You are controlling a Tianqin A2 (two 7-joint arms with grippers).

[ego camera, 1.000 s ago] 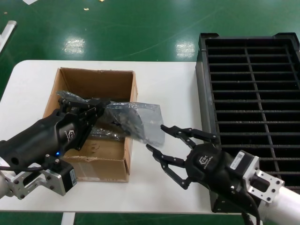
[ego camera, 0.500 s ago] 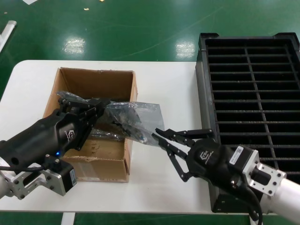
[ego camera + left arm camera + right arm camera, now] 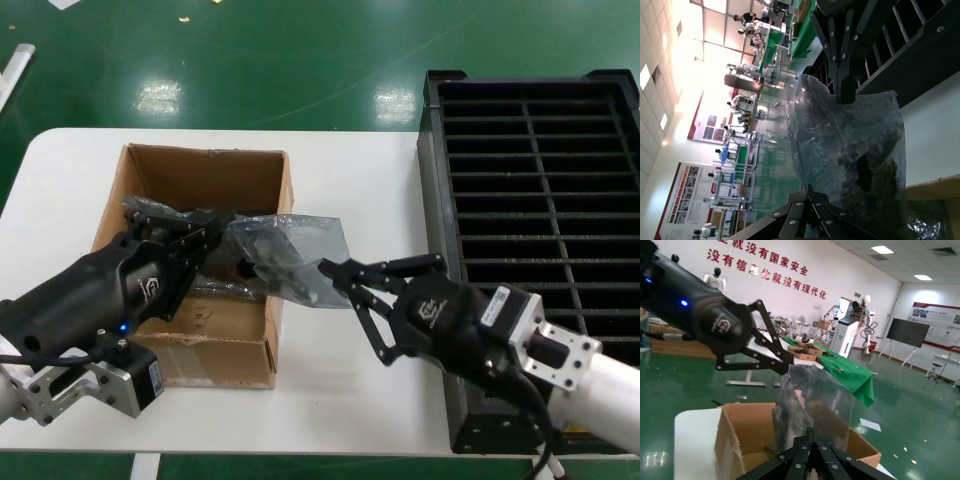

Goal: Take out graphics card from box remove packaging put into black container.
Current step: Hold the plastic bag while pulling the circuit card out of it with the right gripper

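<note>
The packaging [image 3: 290, 252], a crinkly grey bag, hangs stretched between my two grippers over the right wall of the brown box [image 3: 180, 340]. A dark shape shows through it; the graphics card's bracket is hidden. My left gripper [image 3: 218, 236] is shut on the bag's end over the box. My right gripper [image 3: 330, 270] is shut on the bag's opposite edge, above the white table. In the left wrist view my jaws [image 3: 810, 189] pinch the bag [image 3: 850, 135], with the right gripper [image 3: 846, 89] at its far end. In the right wrist view my jaws [image 3: 810, 434] pinch the bag [image 3: 812, 392], with the left gripper [image 3: 782, 365] beyond. The black container [image 3: 540, 200] lies at the right.
The white table [image 3: 350, 180] shows bare surface between the box and the black container. The right arm's body lies over the container's near corner. Green floor lies beyond the table's far edge.
My right gripper was open near the bag's edge. It has moved mostly away from the table's near edge to the bag and shut on its edge. The left gripper and the box have not moved.
</note>
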